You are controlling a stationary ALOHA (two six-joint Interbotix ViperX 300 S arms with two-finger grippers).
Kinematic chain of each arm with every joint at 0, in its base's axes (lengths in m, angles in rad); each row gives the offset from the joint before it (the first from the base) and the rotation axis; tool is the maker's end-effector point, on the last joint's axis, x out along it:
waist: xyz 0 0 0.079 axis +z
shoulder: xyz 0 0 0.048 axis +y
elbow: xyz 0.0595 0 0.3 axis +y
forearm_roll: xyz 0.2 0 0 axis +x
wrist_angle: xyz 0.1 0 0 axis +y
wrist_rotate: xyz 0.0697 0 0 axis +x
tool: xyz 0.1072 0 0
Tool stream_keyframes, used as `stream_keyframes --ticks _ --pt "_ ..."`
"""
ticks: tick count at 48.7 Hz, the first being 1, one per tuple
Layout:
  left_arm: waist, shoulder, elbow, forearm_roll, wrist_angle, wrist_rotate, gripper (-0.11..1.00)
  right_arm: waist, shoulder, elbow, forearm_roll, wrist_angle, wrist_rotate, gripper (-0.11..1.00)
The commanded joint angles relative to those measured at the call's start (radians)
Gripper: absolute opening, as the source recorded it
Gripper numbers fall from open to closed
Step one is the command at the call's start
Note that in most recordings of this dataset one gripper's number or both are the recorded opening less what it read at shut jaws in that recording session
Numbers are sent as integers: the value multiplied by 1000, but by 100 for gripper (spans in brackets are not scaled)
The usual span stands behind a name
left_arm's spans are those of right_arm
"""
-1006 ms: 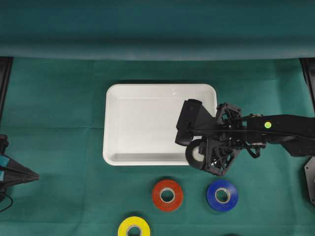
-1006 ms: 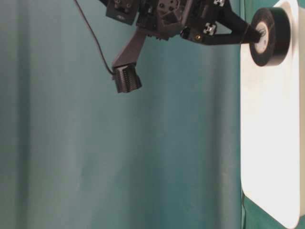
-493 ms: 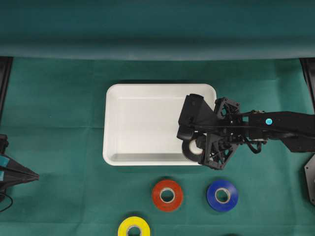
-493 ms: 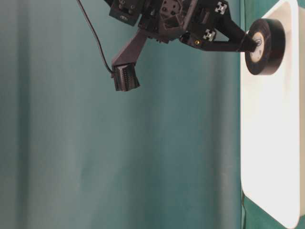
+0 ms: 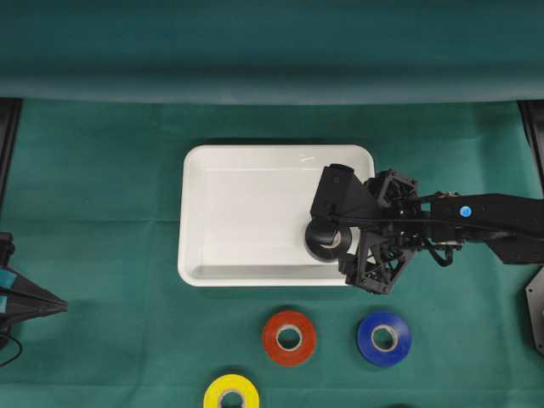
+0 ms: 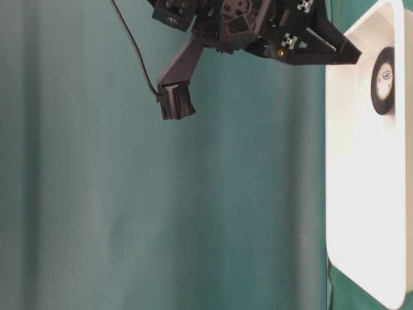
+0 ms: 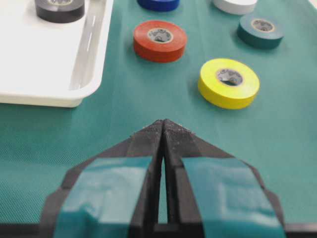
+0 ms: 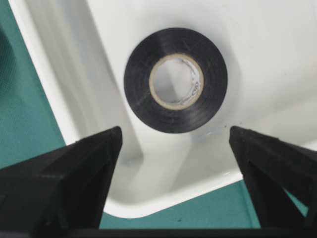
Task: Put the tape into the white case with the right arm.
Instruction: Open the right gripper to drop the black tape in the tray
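Green cloth (image 5: 102, 195) covers the whole work surface and hangs as a curtain behind it. On it sits the white case (image 5: 223, 273), and the black tape (image 8: 175, 80) lies flat on the case floor in the corner nearest the right arm, close to the raised rim but inside it. The right gripper (image 8: 174, 148) hangs directly above that corner with its two pointed prongs spread wide, one on each side of the roll and touching nothing; the roll rests free. The left gripper (image 7: 163, 130) sits parked at the far left of the cloth, its teal-taped jaws pressed together on nothing.

Outside the case, a red roll (image 5: 289, 337), a blue roll (image 5: 384, 337) and a yellow roll (image 5: 231, 393) lie on the cloth in front of it.

The tape looks like a light, stiff ring with a smooth outer band and a cardboard core. It should hold its shape under a pinch, though the glossy tray floor may let it slide. The surest hold would likely be across the outer wall, or one prong through the core.
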Motion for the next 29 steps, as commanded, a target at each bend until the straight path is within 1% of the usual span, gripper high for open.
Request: stream_keyframes --ticks 1,8,15,21,29 --pt "3 18 -14 -2 -9 0 0 -2 -29 -9 -3 -3 2 72" --pt "3 18 -14 -2 -8 0 0 2 -43 -2 -3 14 2 72" --pt "5 18 -15 -2 -9 0 0 8 -103 34 -3 14 2 72" --pt "3 18 -14 -2 -9 0 0 12 -176 92 -3 0 3 72" --pt "3 18 -14 -2 -9 0 0 32 -291 207 -2 -28 8 72"
